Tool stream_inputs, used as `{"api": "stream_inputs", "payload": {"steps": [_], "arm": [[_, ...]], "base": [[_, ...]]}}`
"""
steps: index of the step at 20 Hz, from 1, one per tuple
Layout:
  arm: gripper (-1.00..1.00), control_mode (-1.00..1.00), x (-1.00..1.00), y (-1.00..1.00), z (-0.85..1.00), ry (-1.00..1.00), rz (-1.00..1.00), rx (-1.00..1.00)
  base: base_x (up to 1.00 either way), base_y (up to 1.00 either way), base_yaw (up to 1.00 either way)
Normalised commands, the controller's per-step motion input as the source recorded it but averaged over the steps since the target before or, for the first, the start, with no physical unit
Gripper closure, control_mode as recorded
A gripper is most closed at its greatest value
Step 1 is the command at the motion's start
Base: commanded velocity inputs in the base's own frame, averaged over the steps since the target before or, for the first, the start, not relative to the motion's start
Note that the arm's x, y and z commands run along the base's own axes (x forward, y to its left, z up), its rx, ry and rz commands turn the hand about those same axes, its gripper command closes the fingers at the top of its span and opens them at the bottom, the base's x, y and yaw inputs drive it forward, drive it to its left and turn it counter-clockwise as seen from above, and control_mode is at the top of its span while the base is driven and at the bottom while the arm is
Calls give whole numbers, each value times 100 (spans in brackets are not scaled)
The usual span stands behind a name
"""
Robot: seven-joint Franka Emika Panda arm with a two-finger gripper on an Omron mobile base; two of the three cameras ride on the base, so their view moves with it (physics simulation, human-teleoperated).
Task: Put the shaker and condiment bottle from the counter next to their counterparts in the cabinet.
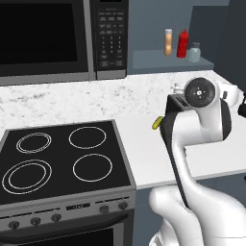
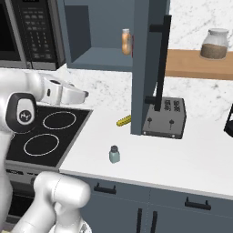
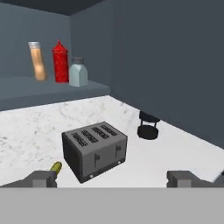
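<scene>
So the hand view is giving the best look into the cabinet (image 3: 131, 52): the condiment bottle (image 3: 37, 61) is standing upright on the shelf, long axis vertical, pale cap up, with the red squeeze bottle (image 3: 60, 62) just beside it and a twin shaker (image 3: 78, 72) just beside that, all three in a row. The left base view is showing that same trio from farther off, orange bottle on the left, red one in the middle, shaker on the right. From the right base view the cabinet's open door is hiding most of it, so I'm only getting the orange bottle and a sliver of red next to it.

What the right base view is showing that the others aren't: the shaker (image 2: 114, 154) is sitting on the counter (image 2: 191, 164), upright, grey cap pointing up, near the front edge and well apart from the toaster (image 2: 164, 117). A small yellow item (image 2: 123, 121) is lying flat between the stove (image 2: 45, 136) and the toaster, long axis running across the counter.

The gripper (image 3: 113, 178) is hanging over the counter with its fingertips (image 3: 41, 178) spread wide apart, holding nothing, and it's looking down at the toaster and a small black stand (image 3: 147, 126) beyond it.
</scene>
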Motion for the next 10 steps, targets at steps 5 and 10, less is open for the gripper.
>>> {"api": "stream_inputs", "payload": {"steps": [5,10], "arm": [[-100,-100,-65,12,-73,0,-9,0],[-100,-100,-22,5,-64,0,-16,0]], "base": [[0,0,0],[0,0,0]]}}
